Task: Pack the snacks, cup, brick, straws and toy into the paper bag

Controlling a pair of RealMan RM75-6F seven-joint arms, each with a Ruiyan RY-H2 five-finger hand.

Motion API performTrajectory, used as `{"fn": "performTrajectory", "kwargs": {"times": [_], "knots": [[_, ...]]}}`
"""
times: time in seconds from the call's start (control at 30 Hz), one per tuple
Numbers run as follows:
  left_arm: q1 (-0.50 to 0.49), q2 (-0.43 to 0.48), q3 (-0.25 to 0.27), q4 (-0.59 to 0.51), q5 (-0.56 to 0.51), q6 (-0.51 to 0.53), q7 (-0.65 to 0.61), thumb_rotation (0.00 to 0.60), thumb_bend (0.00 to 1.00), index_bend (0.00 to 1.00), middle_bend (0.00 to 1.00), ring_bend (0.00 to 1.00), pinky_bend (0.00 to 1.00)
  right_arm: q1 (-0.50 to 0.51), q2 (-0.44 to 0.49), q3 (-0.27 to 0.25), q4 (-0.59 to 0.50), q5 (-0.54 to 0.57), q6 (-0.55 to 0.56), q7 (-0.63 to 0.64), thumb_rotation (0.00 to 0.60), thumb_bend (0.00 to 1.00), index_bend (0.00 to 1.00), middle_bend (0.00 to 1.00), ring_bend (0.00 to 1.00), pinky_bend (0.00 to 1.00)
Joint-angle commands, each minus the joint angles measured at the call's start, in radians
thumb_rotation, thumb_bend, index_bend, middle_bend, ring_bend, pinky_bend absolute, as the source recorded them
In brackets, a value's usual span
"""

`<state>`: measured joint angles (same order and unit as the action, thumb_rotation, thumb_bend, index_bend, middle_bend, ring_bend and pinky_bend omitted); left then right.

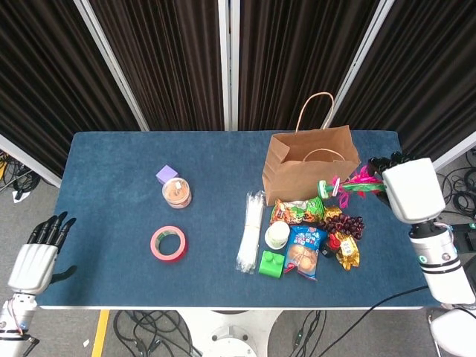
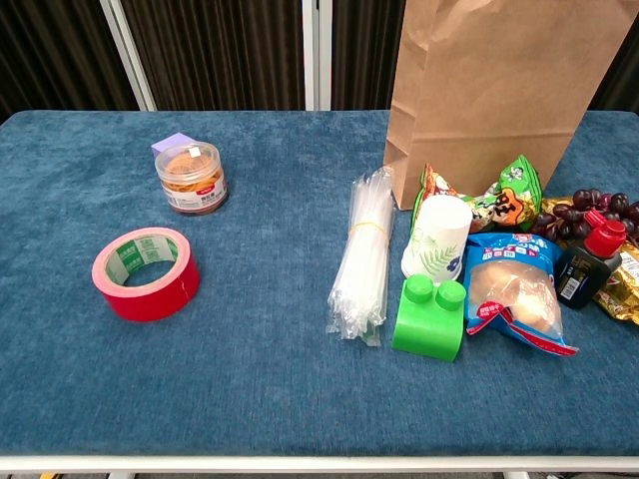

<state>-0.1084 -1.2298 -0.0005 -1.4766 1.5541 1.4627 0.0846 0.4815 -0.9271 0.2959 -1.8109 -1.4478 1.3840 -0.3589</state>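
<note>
The right robot hand [image 1: 407, 190] hangs above the right edge of the blue-cloth bench [image 1: 111, 230], holding a pink feathered toy with a green tip [image 1: 346, 184]; the toy juts out to the hand's left, lifted clear of the cloth, just beside the front right corner of the open brown paper bag with twine handles [image 1: 309, 167]; below and to the left of that hand lie the orange-and-green snack packet [image 2: 479, 197], the white paper cup standing upright, the blue snack pouch [image 2: 515, 295], the green plastic brick [image 2: 431, 317] and the bundle of clear wrapped straws [image 2: 361, 254]; a bunch of dark grapes [image 2: 579, 210], a small black bottle with a red cap [image 2: 587, 259] and a gold-wrapped packet [image 1: 347, 250] lie beneath the hand; the left robot hand [image 1: 36, 256] hangs off the bench's far left edge, fingers apart and holding nothing; a roll of red tape [image 2: 146, 272] and a clear jar with an orange lid [image 2: 192, 177] lie nearer that hand.
</note>
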Motion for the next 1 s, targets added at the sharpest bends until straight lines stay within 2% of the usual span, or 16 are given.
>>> {"fn": "performTrajectory", "kwargs": {"times": [0.03,0.23,0.4,0.57,0.77,1.0], "knots": [[-0.002,0.001,0.000,-0.004,0.004,0.002,0.004,0.600,0.18,0.11,0.11,0.01,0.14,-0.003,0.051,0.044,-0.050,0.030,0.019,-0.002,0.600,0.40,0.94,0.75,0.65,0.77],[-0.004,0.005,-0.002,-0.012,0.002,0.002,0.009,0.600,0.18,0.11,0.11,0.01,0.14,0.028,0.096,0.116,-0.071,0.114,0.013,-0.030,0.600,0.40,0.94,0.76,0.66,0.78],[-0.004,0.010,-0.004,-0.013,-0.001,0.003,0.007,0.600,0.18,0.11,0.11,0.01,0.14,0.089,0.082,0.152,-0.039,0.213,-0.046,-0.083,0.600,0.40,0.94,0.76,0.66,0.78],[-0.005,0.015,-0.008,-0.004,-0.007,0.002,-0.007,0.600,0.18,0.11,0.10,0.01,0.14,0.163,0.028,0.166,0.042,0.293,-0.101,-0.154,0.600,0.40,0.94,0.76,0.66,0.78],[-0.012,0.007,-0.007,0.030,-0.020,-0.021,-0.033,0.600,0.18,0.11,0.11,0.01,0.14,0.265,-0.059,0.182,0.187,0.399,-0.162,-0.235,0.600,0.40,0.94,0.76,0.66,0.78],[-0.019,-0.005,-0.012,0.075,-0.042,-0.047,-0.065,0.600,0.18,0.11,0.10,0.01,0.14,0.362,-0.175,0.174,0.378,0.456,-0.194,-0.310,0.600,0.40,0.95,0.76,0.66,0.78]]}}
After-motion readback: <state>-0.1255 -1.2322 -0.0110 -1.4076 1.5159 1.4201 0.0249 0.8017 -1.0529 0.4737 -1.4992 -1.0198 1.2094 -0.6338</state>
